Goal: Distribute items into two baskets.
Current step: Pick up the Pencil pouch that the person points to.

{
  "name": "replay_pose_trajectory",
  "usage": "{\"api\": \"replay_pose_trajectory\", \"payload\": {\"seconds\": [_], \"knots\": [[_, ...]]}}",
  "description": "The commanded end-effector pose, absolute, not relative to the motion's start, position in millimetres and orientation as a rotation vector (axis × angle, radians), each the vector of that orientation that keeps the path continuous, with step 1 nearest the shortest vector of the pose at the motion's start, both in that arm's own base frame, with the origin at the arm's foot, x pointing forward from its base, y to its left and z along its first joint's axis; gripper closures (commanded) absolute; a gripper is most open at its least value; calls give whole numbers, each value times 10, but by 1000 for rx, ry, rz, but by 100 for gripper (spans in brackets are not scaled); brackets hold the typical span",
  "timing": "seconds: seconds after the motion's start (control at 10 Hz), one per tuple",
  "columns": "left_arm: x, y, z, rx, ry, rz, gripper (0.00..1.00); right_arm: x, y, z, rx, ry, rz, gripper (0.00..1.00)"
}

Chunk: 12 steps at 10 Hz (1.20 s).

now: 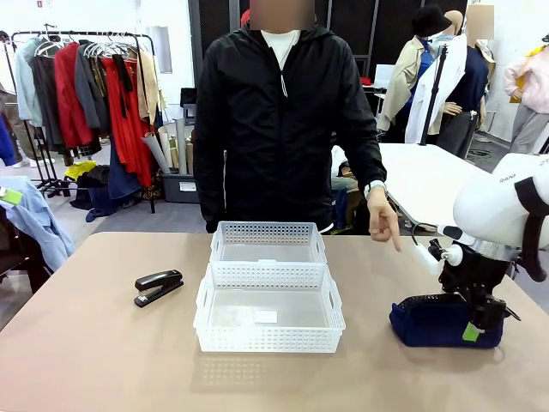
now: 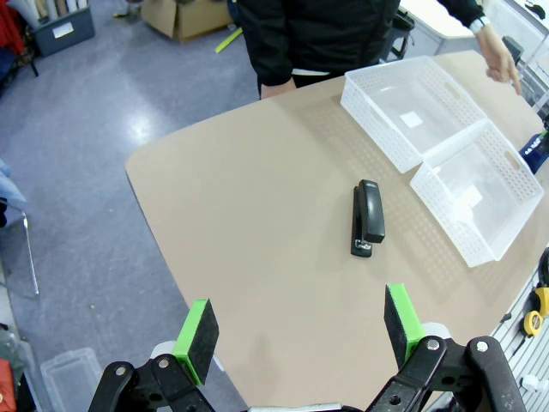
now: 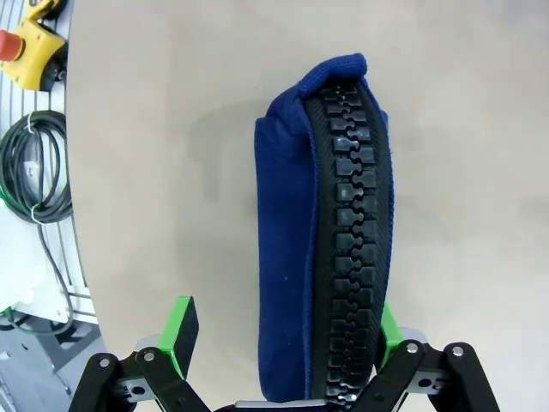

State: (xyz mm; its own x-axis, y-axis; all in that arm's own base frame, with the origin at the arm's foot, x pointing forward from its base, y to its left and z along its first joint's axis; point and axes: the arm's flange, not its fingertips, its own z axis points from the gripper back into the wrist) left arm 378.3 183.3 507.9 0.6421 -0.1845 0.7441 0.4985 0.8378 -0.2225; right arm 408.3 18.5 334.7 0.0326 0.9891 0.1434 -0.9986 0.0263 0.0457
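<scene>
The navy blue pouch (image 1: 426, 320) with its black zipper lies on the table's right side. My right gripper (image 1: 474, 324) is lowered over the pouch's right end. In the right wrist view the pouch (image 3: 330, 232) lies lengthwise between the spread green pads of my right gripper (image 3: 286, 330), which is open. The black stapler (image 1: 158, 287) rests on the left side. My left gripper (image 2: 299, 330) hangs open high above the table, with the stapler (image 2: 369, 217) well ahead of it. Two white baskets stand mid-table touching each other, one near (image 1: 268, 342) and one far (image 1: 268, 233).
A person in a black jacket stands at the far edge, one hand (image 1: 383, 220) pointing down toward the right side. Beside the pouch, past the table edge, are a yellow emergency-stop box (image 3: 26, 43) and coiled cables (image 3: 34, 172). Bare tabletop (image 1: 103, 360) surrounds the stapler.
</scene>
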Motion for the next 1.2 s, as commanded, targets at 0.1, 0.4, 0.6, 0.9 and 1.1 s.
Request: {"api": "replay_pose_trajectory", "payload": {"seconds": [0.1,0.4,0.6,0.9,1.1], "knots": [[3793,1854,5062,-450,-809,-419,0,4086,214,3334,105,-62,1505,13],[3793,1854,5062,-450,-809,-419,0,4096,226,3340,101,-56,1513,73],[3793,1854,5062,-450,-809,-419,0,4102,229,3347,102,-49,1515,100],[3793,1854,5062,-450,-809,-419,0,4110,231,3348,112,-35,1501,100],[3793,1854,5062,-450,-809,-419,0,4140,243,3384,140,-18,1471,100]]}}
